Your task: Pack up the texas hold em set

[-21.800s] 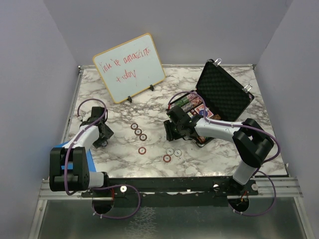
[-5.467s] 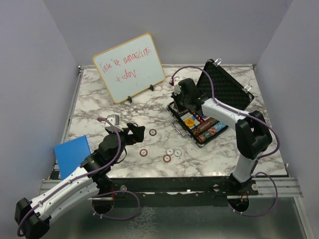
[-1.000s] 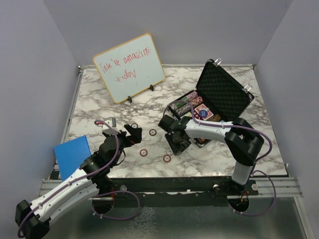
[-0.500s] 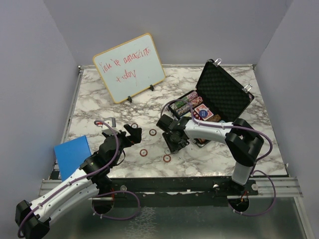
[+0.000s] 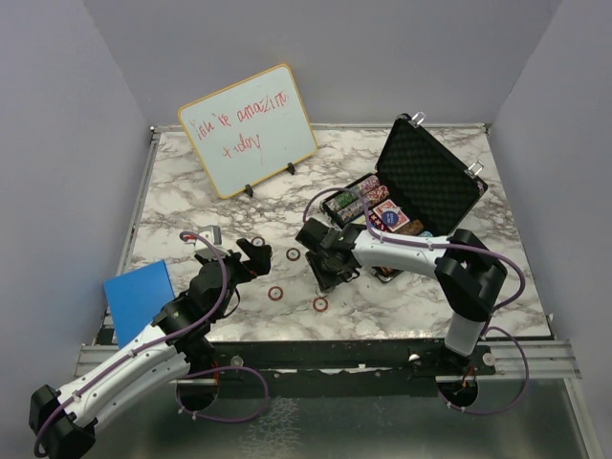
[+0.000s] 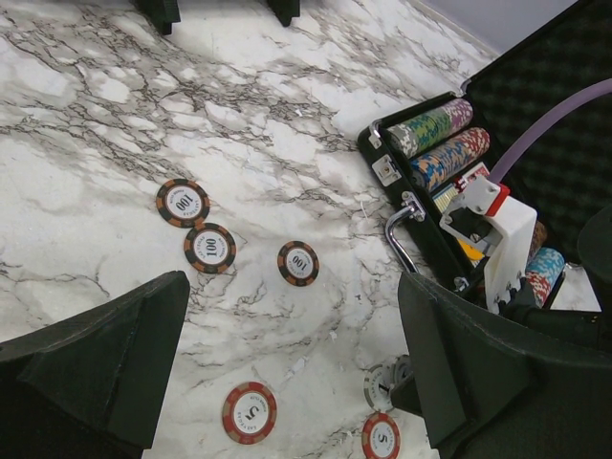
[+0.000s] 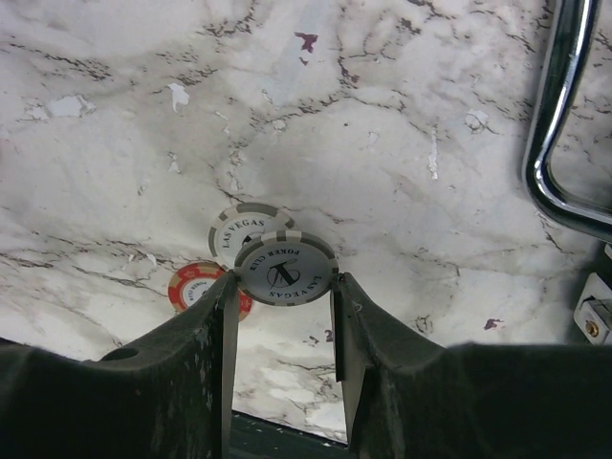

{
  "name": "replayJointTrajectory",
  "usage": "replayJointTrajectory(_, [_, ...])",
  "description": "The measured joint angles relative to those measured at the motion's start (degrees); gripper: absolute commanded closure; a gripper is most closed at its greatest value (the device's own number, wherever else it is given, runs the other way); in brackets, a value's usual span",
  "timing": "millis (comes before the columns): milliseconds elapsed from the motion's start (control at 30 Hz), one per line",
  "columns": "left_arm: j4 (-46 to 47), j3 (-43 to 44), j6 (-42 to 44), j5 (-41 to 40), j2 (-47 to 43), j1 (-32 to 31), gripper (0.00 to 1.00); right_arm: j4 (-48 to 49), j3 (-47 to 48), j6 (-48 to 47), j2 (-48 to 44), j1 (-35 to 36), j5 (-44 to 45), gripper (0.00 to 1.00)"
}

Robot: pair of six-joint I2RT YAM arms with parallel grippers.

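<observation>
right fingers clamped on grey-white chip; second grey chip on desk at its 10 o'clock, red chip at 8; left fingers wide apart, empty

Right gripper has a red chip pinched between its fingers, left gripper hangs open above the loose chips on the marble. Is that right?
Not quite. The right gripper holds a grey and white chip, as the right wrist view shows; a red chip lies on the marble. The left gripper does hang open above the loose chips.
</observation>
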Motion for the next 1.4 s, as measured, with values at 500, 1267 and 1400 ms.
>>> replayJointTrajectory(500, [-0.7,0.0,-0.4,-0.3,-1.4,0.0,0.01,1.1,2.4,-0.4,4.1,0.7,-1.4,0.46])
replayJointTrajectory(1267, [-1.3,0.0,-0.4,-0.5,-1.8,0.0,0.01,0.7,5.1,-5.2,6.8,1.8,-1.6,0.36])
replayJointTrajectory(1400, [-1.5,0.0,-0.6,-0.5,-1.8,0.0,0.01,0.4,5.2,-6.1,7.0,2.2,-1.4,0.44])
